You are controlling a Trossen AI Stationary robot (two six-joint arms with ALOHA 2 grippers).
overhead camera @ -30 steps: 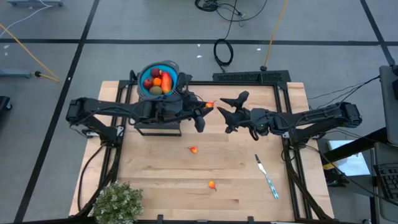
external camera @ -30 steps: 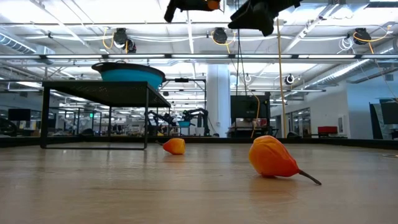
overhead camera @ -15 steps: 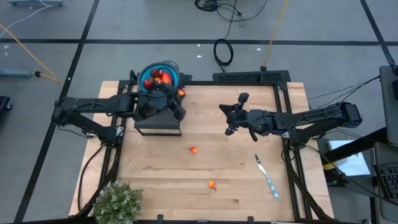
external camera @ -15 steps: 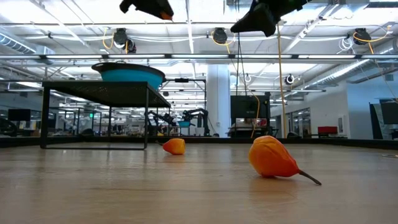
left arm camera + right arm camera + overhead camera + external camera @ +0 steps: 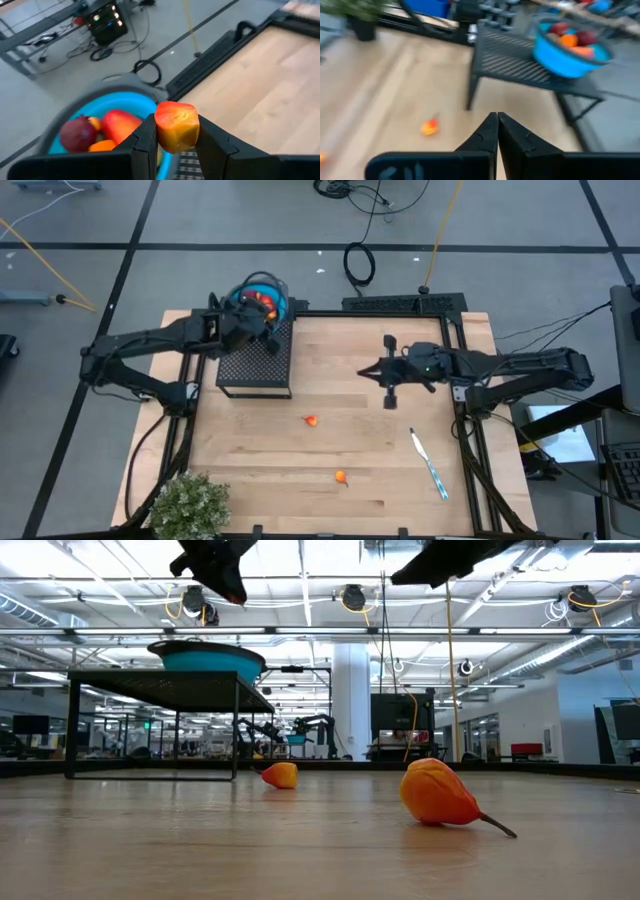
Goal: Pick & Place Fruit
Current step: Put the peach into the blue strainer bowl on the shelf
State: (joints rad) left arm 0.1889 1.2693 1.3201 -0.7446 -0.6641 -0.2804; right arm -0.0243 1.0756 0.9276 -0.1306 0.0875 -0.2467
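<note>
Fruit filled the blue bowl (image 5: 262,293) at the upper left of the high view, on a black mesh stand (image 5: 256,362). Above the bowl, the left hand (image 5: 175,145) was clamped on a small orange-red piece (image 5: 176,126). Right of centre, the right hand (image 5: 496,131) hung with fingers pressed together, holding nothing. Two orange bits (image 5: 312,421) (image 5: 341,477) lay loose on the bench (image 5: 340,500) near lower centre.

overhead cam, table-level cam, two wrist cams

Bushy plant (image 5: 187,505), white-blue utensil (image 5: 429,465), black mesh stand (image 5: 256,363)
</note>
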